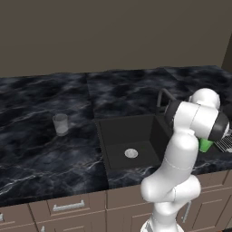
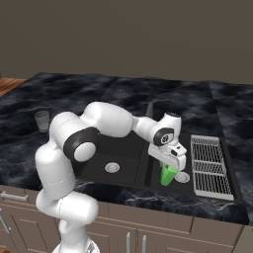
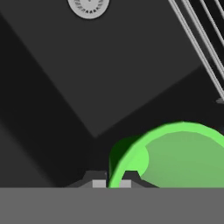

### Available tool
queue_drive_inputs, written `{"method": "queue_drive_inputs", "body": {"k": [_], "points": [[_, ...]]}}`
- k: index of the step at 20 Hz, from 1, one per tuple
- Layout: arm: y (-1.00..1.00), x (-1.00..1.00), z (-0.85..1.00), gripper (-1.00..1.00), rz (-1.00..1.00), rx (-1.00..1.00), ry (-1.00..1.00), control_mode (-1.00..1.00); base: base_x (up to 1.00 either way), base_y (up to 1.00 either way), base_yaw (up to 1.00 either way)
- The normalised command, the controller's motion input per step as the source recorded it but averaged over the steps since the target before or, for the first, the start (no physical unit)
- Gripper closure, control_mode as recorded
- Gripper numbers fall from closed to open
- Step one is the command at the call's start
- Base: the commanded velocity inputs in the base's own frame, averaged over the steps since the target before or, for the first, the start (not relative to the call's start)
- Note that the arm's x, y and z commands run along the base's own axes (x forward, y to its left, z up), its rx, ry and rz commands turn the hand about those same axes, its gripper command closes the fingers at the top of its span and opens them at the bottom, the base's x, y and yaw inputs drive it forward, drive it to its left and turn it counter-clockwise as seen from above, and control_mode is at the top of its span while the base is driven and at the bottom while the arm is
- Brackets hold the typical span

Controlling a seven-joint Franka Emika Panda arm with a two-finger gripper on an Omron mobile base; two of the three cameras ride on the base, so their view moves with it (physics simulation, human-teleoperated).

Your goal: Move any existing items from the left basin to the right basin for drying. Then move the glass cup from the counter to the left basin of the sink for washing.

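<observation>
My gripper (image 3: 112, 183) pinches the green cup's (image 3: 175, 153) thin rim over the right basin (image 3: 65, 87), drain (image 3: 89, 6) at twelve o'clock; released tilted, it could topple.

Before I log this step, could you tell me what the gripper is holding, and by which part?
The gripper is shut on the rim of the green cup, one finger inside and one outside its wall, over the right basin.

The arm (image 2: 106, 123) reaches forward and right, wrist bent down, jaws apparently pinched nearly closed.
</observation>
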Motion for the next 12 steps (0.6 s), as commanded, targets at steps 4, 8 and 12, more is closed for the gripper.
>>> {"method": "queue_drive_inputs", "body": {"k": [4,8,12], "points": [[0.00,0.06,-0.12,1.00,0.02,0.00,-0.01,-1.00,0.00,0.00,0.00],[0.00,0.10,-0.15,1.00,0.03,0.00,0.00,-1.00,0.00,0.00,0.00],[0.00,0.11,-0.16,1.00,0.03,0.00,-0.02,-1.00,0.00,0.00,0.00]]}}
